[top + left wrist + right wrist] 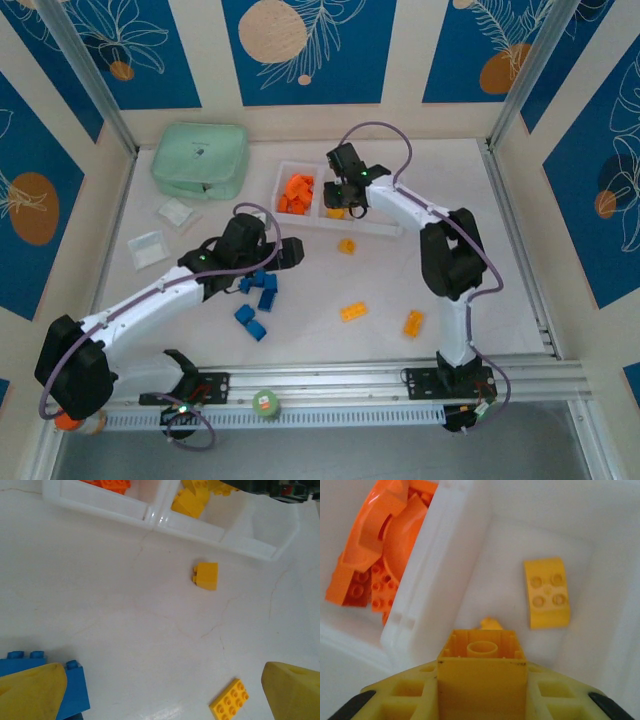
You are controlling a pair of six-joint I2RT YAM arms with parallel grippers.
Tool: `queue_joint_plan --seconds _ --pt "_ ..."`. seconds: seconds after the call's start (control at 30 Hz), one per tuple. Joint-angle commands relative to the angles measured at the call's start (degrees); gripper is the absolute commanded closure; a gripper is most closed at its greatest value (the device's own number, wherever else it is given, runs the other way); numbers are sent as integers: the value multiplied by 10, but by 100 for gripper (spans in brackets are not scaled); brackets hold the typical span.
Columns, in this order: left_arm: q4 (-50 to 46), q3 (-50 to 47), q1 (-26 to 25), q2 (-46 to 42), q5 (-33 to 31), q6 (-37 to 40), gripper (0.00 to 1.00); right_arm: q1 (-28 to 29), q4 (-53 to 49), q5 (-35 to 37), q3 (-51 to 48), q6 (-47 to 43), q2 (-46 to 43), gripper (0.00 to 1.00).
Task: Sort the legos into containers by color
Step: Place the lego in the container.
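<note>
The white three-compartment tray [382,227] lies at the back, with orange legos [296,193] in its left compartment and yellow ones [337,211] in the middle. My right gripper [350,196] hangs over the middle compartment, shut on a yellow brick [482,665]. Below it lies another yellow brick [547,592], and orange arches [380,555] sit past the tray's divider wall [435,570]. My left gripper [287,254] is open and holds nothing, its left finger [30,692] beside blue bricks [75,692]. A loose yellow brick [206,575] and a yellow plate [229,700] lie ahead of it.
More blue bricks [250,322] lie mid-table, and two yellow plates [353,311] [412,323] lie to the right. A mint green pouch [200,160] and two clear bags [177,213] [148,250] sit at the back left. A metal rail [340,385] runs along the front.
</note>
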Motion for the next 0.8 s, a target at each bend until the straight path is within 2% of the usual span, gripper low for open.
queue_joint_plan --seconds 0.0,0.1,0.17,0.33,0.5,0.77 --pt "-11 25 15 -10 24 13 1 -17 -14 -5 55 -8 42 71" --pt "-8 28 17 -8 30 13 1 -30 -31 -19 96 2 75 66" --pt "-9 29 18 -8 29 13 1 -34 -40 -45 122 3 87 56" --pt "-7 30 20 -8 33 11 1 -26 -46 -42 124 -5 67 51" --pt "-6 30 19 -11 41 9 1 -22 -27 -73 59 -5 -2 51" --pt "8 -2 15 -24 51 -8 1 0 11 -93 -118 2 -133 46"
